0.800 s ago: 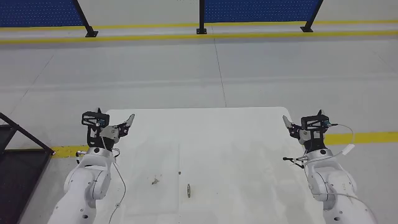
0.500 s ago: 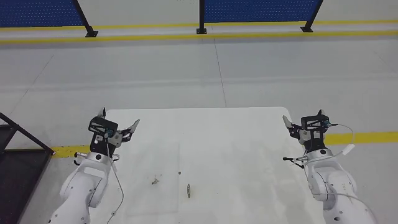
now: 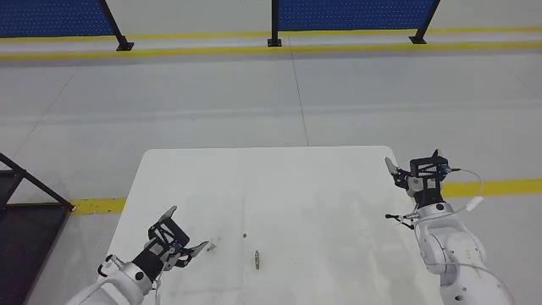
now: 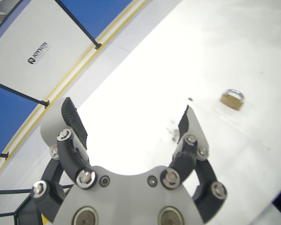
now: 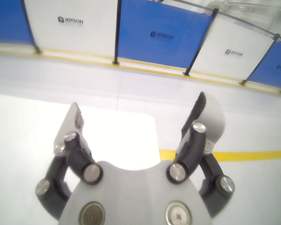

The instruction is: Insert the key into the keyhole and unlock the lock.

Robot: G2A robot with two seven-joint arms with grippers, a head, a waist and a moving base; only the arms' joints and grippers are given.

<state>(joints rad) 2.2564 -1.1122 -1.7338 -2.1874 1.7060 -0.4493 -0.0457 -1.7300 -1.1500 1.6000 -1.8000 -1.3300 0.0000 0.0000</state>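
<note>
Left gripper (image 3: 186, 233) has swung back across the table (image 3: 339, 203) toward the lock (image 3: 256, 259), fingers spread, still short of the key (image 3: 211, 244); the key lies flat near the lock, on the left-arm side. Right gripper (image 3: 411, 169), likewise spread, hangs well apart from the lock.

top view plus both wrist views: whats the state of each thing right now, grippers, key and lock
left gripper: open, empty, well above the table, still short of the key
right gripper: open, empty, at the table's far right corner
key: lying flat on the table, not gripped, not in the lock
lock: lying on the table apart from the key, shackle looks shut
</note>
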